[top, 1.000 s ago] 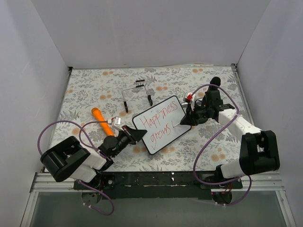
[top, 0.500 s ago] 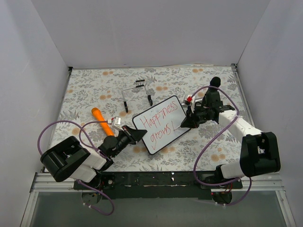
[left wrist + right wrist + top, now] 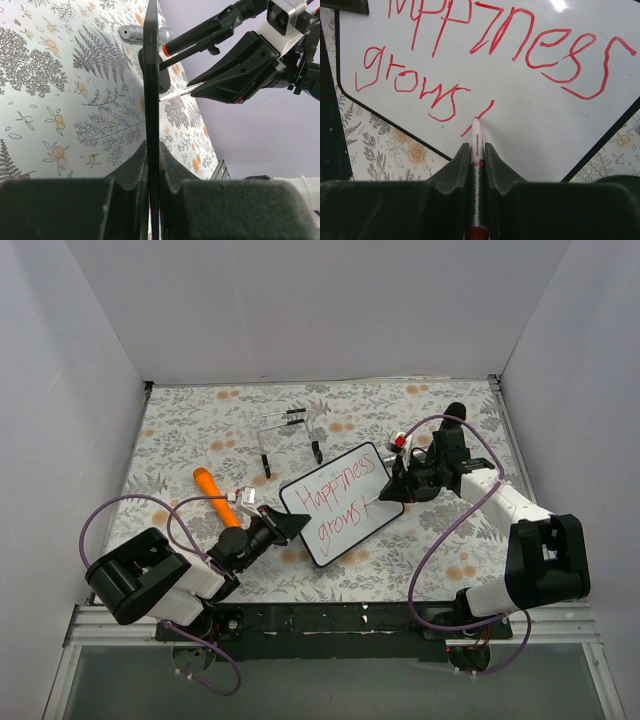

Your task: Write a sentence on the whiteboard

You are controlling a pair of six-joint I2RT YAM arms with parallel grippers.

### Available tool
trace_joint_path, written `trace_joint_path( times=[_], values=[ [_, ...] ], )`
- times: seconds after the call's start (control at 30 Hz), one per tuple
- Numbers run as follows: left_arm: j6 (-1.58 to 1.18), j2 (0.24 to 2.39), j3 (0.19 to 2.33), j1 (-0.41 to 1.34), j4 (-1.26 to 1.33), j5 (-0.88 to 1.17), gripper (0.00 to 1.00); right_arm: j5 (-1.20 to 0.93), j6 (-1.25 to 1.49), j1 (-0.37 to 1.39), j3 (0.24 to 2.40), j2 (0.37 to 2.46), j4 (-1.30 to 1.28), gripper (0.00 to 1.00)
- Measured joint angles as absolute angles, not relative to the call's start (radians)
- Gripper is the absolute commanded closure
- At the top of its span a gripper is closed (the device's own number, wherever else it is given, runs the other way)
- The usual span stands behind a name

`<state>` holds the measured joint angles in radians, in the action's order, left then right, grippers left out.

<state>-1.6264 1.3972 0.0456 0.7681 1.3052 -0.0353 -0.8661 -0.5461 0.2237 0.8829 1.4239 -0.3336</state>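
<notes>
The whiteboard (image 3: 343, 502) lies tilted at the table's middle, black-framed. Red writing (image 3: 338, 502) on it reads "Happiness grows" plus one slanted stroke (image 3: 477, 118). My left gripper (image 3: 284, 527) is shut on the board's near-left edge, which shows edge-on in the left wrist view (image 3: 151, 100). My right gripper (image 3: 398, 490) is shut on a red marker (image 3: 476, 165). The marker tip touches the board on the slanted stroke, right of "grows". The marker also shows in the left wrist view (image 3: 177, 90).
A clear wire stand (image 3: 289, 436) with black feet is behind the board. An orange pen-like object (image 3: 216, 496) lies at the left. A grey cap (image 3: 131, 33) lies on the floral cloth beyond the board. White walls enclose three sides.
My right gripper shifted slightly left and up along the board with the marker, and a slanted stroke shows after "grows". The left gripper and the board have not moved.
</notes>
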Motion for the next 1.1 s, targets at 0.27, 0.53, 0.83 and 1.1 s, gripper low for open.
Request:
trace_joint_path(
  times=[0.27, 0.53, 0.83, 1.1],
  values=[
    [-1.627, 1.397, 0.046, 0.768, 1.305, -0.036, 1.00, -0.864, -0.537, 0.224, 0.883, 1.430, -0.332, 0.99],
    [-1.627, 1.397, 0.046, 0.768, 1.304, -0.036, 1.00, -0.845, -0.518, 0.223, 0.891, 1.431, -0.326, 0.99],
    [-1.627, 1.397, 0.046, 0.768, 1.304, -0.036, 1.00, -0.826, -0.508, 0.202, 0.908, 1.443, -0.318, 0.99],
    [-1.628, 1.397, 0.046, 0.768, 1.303, -0.036, 1.00, -0.836, -0.542, 0.198, 0.909, 1.447, -0.340, 0.99]
  ],
)
